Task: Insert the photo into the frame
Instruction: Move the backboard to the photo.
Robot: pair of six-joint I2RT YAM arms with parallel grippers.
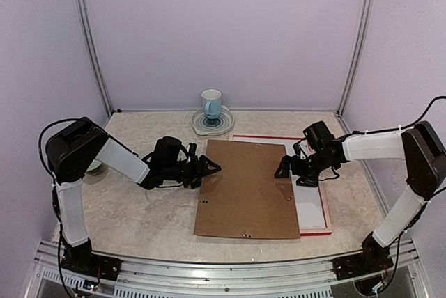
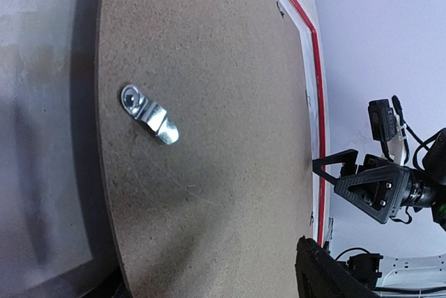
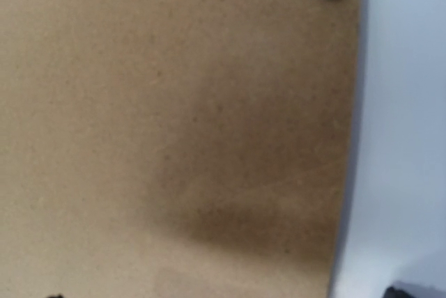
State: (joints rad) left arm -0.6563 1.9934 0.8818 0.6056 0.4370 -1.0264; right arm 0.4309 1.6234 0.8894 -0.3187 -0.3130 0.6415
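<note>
Top external view: a brown backing board point(image 1: 244, 190) lies mid-table and hides most of the red frame point(image 1: 268, 137), which shows only along the board's 12 and 3 o'clock sides. The photo cannot be made out; a white sheet point(image 1: 312, 204) inside the frame may be its reverse. At the board's 9 o'clock edge the left gripper point(image 1: 211, 170) has its fingers spread. At the 3 o'clock edge the right gripper point(image 1: 283, 168) is spread wide. Neither holds anything.
</note>
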